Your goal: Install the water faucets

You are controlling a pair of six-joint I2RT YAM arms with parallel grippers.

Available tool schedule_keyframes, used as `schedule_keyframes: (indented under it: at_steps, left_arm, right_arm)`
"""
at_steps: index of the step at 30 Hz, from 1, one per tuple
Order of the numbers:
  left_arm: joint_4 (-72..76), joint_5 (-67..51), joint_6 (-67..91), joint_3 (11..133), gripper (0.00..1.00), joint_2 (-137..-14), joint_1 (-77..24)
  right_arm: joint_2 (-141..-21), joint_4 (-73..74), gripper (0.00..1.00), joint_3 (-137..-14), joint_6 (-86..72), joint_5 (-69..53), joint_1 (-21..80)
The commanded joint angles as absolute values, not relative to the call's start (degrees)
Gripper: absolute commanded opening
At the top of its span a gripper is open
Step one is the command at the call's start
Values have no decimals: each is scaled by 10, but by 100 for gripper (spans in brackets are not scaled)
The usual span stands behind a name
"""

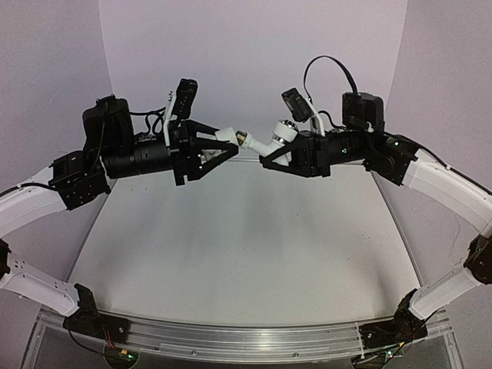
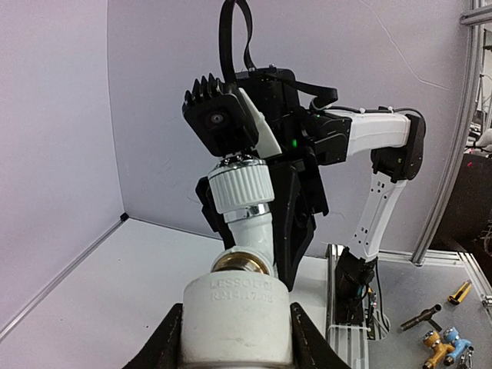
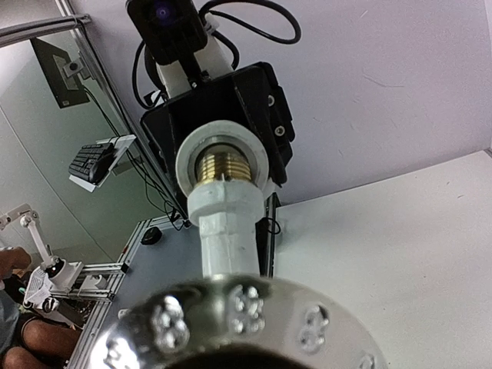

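Observation:
My left gripper (image 1: pixel 231 143) is shut on the short white cylindrical fitting (image 1: pixel 227 136), held in mid-air above the table's far side. In the left wrist view the fitting (image 2: pixel 237 323) sits between both black fingers (image 2: pixel 173 350). My right gripper (image 1: pixel 277 151) is shut on the white tap (image 1: pixel 270 141), ribbed knob (image 1: pixel 285 131) upward. The tap's brass threaded end (image 1: pixel 245 139) meets the fitting's mouth; the right wrist view shows the thread (image 3: pixel 223 165) partly inside the fitting's ring (image 3: pixel 184 157). The knob's chrome cap (image 3: pixel 238 323) hides my right fingers there.
The white table (image 1: pixel 246 246) lies far below both grippers, with walls on three sides. An aluminium rail (image 1: pixel 246 338) runs along the near edge. Spare brass and blue fittings (image 2: pixel 442 338) lie off the table to the right. A keyboard (image 3: pixel 96 157) sits beyond the left side.

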State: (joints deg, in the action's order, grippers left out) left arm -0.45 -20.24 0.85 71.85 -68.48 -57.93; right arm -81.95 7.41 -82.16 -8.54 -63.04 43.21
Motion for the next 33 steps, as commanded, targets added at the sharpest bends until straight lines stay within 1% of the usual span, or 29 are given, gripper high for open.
schedule_keyframes:
  at_steps: [1, 7, 13, 15, 23, 27, 33]
  left_arm:
    - [-34, -252, -12, 789, 0, -710, -584]
    - [-93, -251, 29, 801, 0, -704, -584]
    - [-127, -226, 103, 793, 0, -685, -581]
    - [-139, -234, 128, 795, 0, -683, -579]
    - [-107, -318, 272, 773, 0, -697, -546]
    - [-29, -374, 339, 742, 0, -700, -525]
    - [-28, -426, 374, 755, 0, -720, -511]
  right_arm:
    - [-820, 102, 0, -840, -64, -626, 440]
    - [-819, 173, 0, -859, 16, -600, 440]
    - [-813, 202, 0, -855, 58, -567, 440]
    - [-812, 212, 0, -856, 69, -557, 440]
    - [-814, 242, 0, -867, 118, -552, 441]
    - [-816, 263, 0, -872, 144, -553, 445]
    - [-817, 293, 0, -874, 180, -544, 451]
